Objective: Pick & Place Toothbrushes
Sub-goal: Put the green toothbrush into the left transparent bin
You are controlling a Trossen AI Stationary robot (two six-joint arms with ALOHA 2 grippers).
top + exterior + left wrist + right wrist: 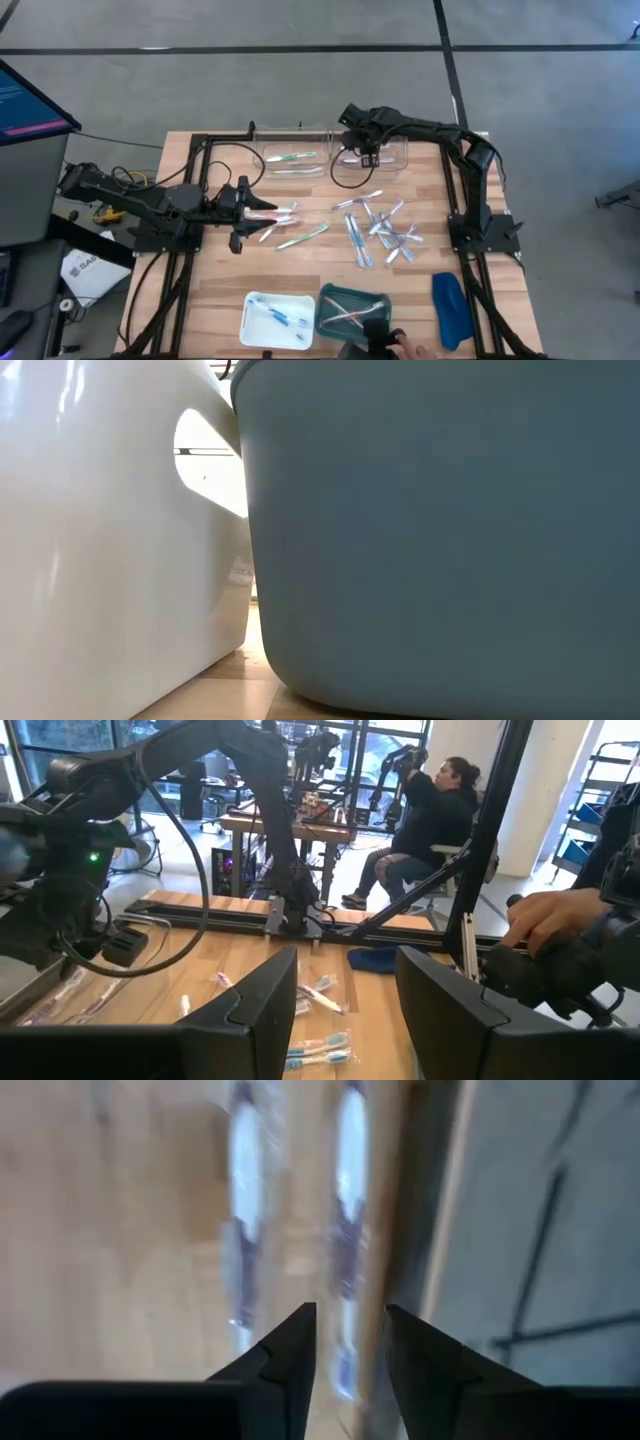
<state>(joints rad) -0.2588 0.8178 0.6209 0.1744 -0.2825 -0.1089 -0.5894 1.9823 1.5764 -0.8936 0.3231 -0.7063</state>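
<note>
- High view: the wooden worktop [220,300] carries a loose scatter of toothbrushes [375,232] right of centre, with a few more just left of centre.
- Two clear bins stand at the far edge: the left clear bin [292,158] holds a green-handled brush, and the right clear bin [372,155] sits under the right arm.
- The right end effector [366,152] hangs over that right clear bin; its finger gap cannot be read from above.
- The left end effector [247,212] reaches in from the left, held high above the pink and white brushes left of centre; whether it holds one I cannot tell.
- At the near edge, a white tray [277,320] holds blue brushes and a teal tray [350,309] beside it holds pinkish ones. A dark-blue oblong object [450,310] lies near right. A person's hand [415,352] shows at the near edge.
- Low view: the white tray wall [110,540] and the teal tray wall [440,530] fill the picture.
- Left wrist view: the left fingers [255,1005] stand moderately apart with nothing visible between them; blue brushes [318,1048] lie on the worktop beyond. A seated person [425,825] is in the room behind.
- Right wrist view: the right fingers [290,1355] stand narrowly apart, nothing between them; two blurred brushes [345,1230] lie below.
</note>
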